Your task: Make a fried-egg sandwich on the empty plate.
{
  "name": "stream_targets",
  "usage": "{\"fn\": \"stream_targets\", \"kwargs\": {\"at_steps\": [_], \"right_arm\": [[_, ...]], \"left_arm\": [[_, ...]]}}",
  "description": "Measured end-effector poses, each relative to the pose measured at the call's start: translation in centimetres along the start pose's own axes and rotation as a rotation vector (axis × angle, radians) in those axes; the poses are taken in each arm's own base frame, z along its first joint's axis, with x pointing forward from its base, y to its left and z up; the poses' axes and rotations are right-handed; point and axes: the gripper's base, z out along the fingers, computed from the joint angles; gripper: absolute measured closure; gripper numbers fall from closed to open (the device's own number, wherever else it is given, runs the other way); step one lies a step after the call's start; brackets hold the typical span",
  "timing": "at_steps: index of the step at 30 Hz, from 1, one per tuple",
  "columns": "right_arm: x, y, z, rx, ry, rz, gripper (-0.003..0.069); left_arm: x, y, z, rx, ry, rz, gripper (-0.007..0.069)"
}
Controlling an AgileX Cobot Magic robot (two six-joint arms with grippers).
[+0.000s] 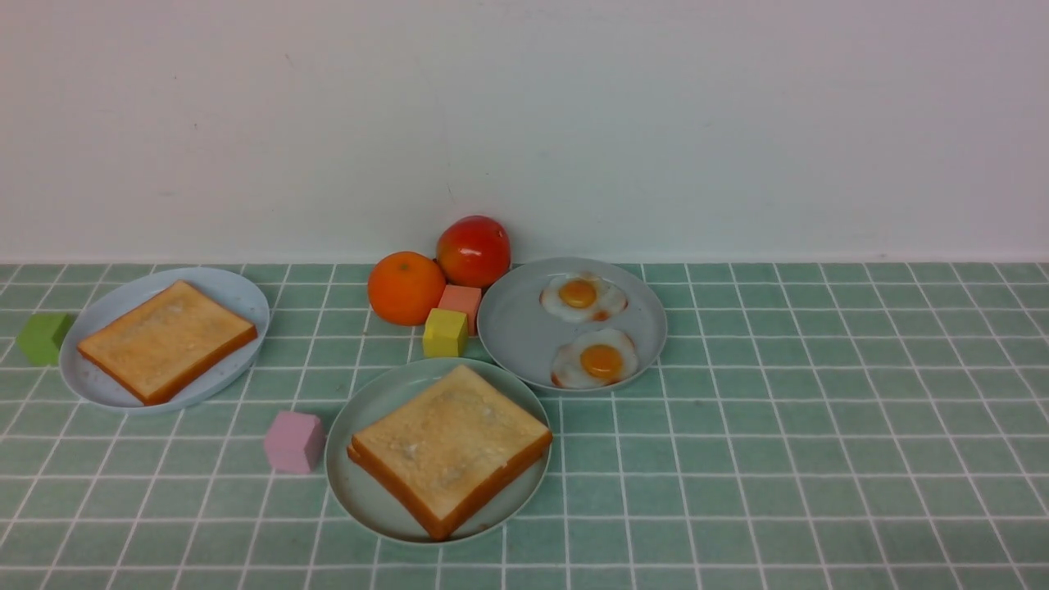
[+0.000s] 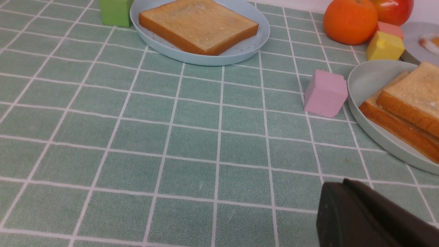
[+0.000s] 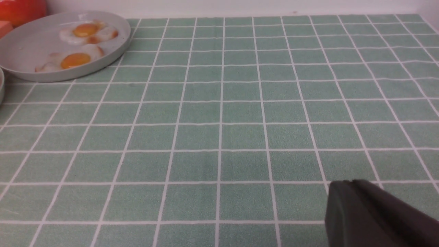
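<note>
Neither arm shows in the front view; each wrist view catches only one dark finger of the left hand (image 2: 374,216) and right hand (image 3: 377,214)

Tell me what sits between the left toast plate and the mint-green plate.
A pink cube stands on the cloth between the pale blue plate and the mint-green plate, close beside the latter's rim. The front view shows it.

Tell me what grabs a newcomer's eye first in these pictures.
The stacked toast slices on the mint-green plate nearest the camera stand out first. Behind to the right, two fried eggs lie on a grey plate, beside an orange and an apple. Far left, another toast slice lies on a pale plate.
</note>
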Motion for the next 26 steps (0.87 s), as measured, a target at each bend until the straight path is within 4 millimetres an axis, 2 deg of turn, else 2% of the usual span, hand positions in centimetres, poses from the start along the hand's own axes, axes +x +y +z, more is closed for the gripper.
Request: {"fn": "stream_targets", "kwargs": {"at_steps": [26], "right_arm": [[0.0, 0.0, 0.0, 0.0, 0.0, 0.0, 0.0606]], "left_arm": [[0.0, 0.0, 0.0, 0.0, 0.0, -0.001, 0.0627]]}}
